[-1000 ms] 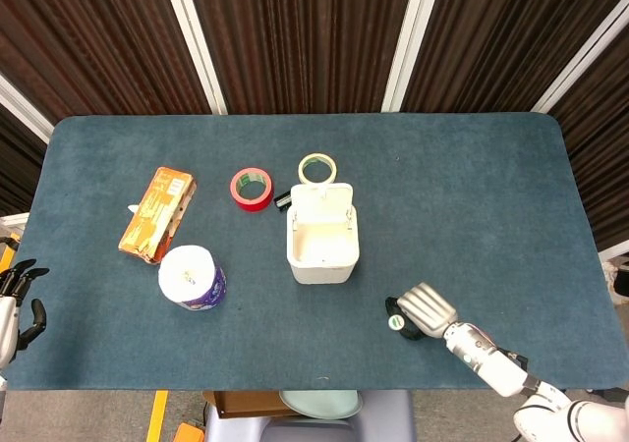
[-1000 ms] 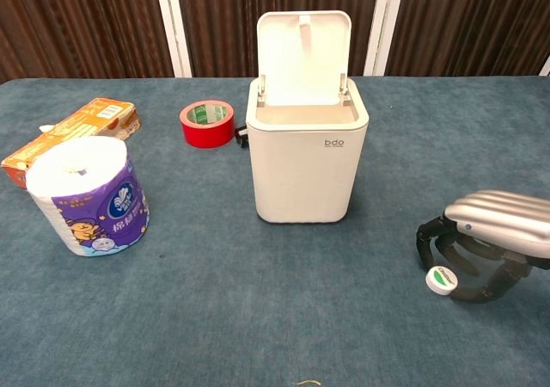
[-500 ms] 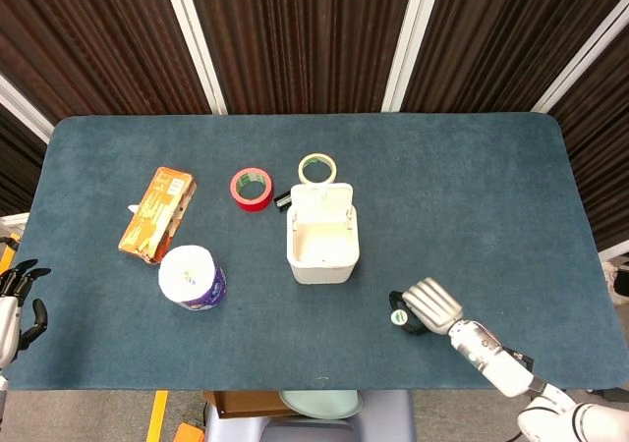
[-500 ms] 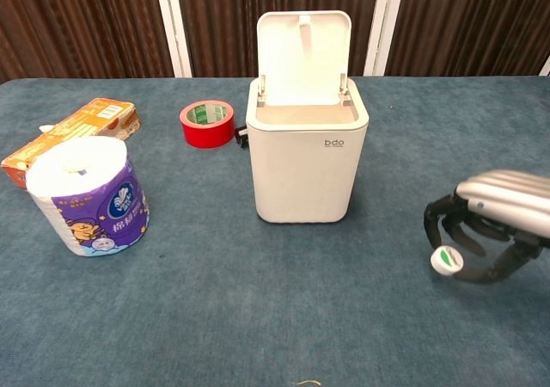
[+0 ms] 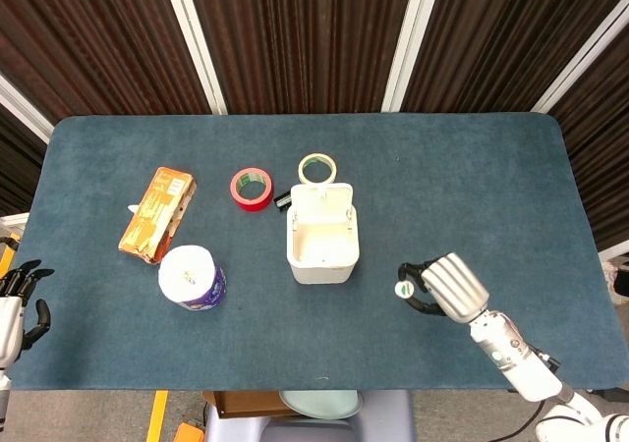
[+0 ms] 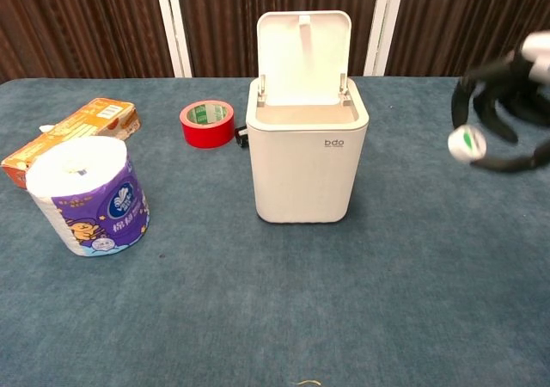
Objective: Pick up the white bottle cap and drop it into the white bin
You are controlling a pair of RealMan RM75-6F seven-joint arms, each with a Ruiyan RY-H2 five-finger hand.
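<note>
My right hand (image 5: 444, 287) (image 6: 509, 103) holds the white bottle cap (image 5: 403, 290) (image 6: 467, 143) between its fingertips, lifted well above the table. It hangs to the right of the white bin (image 5: 321, 239) (image 6: 307, 159), about level with the bin's rim in the chest view. The bin stands mid-table with its lid flipped up at the back, its inside showing as empty from the head view. My left hand (image 5: 20, 304) shows only at the far left edge of the head view, off the table, fingers apart and holding nothing.
A toilet paper roll (image 5: 192, 277) (image 6: 86, 196) stands left of the bin, with an orange box (image 5: 156, 213) (image 6: 73, 134) behind it. Red tape (image 5: 252, 188) (image 6: 207, 122), a yellow tape ring (image 5: 317, 170) and a small dark object (image 5: 282, 199) lie behind the bin.
My right hand has risen from the table with the cap pinched in its fingers, climbing from table level to about the bin's rim height.
</note>
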